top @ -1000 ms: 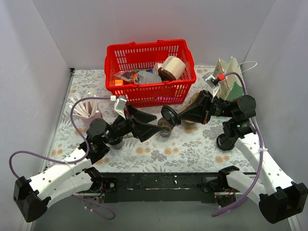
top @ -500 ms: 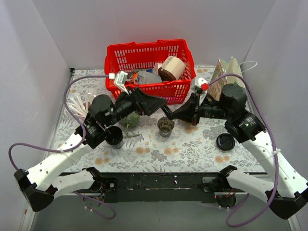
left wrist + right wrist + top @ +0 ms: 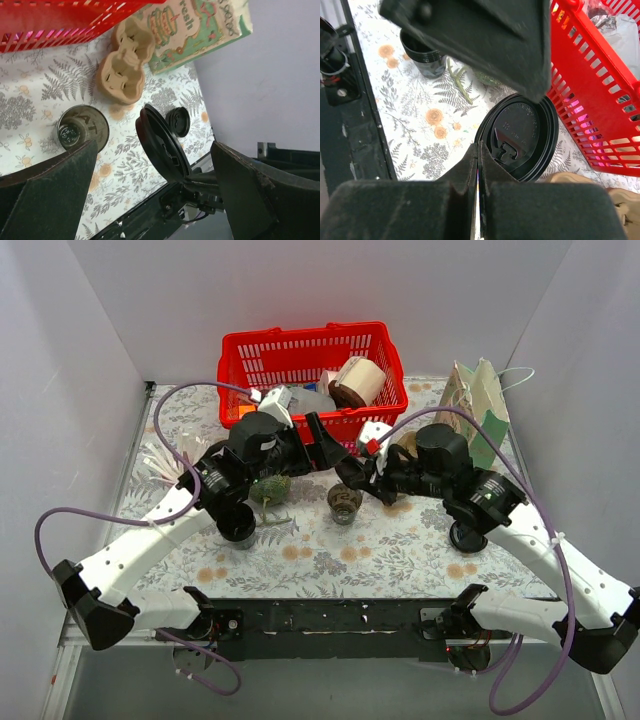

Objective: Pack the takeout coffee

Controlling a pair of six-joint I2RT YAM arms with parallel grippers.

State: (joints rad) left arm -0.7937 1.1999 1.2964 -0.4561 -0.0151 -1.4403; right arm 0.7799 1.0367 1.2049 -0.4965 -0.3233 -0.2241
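Swung inward since before, right fingers [image 3: 430, 206] pinch a round black lid [image 3: 522, 134]; left fingers [image 3: 46, 194] gape wide, empty

The lid [image 3: 520, 140] in the right gripper [image 3: 479, 147], just beyond the fingertips [image 3: 50, 190] of the left gripper [image 3: 154, 146] — cup [image 3: 82, 127] just before them, basket [image 3: 300, 335] behind.

Plain pale walls [image 3: 300, 285] on three sides, floral-print table [image 3: 330, 560]; black front rail [image 3: 330, 625]
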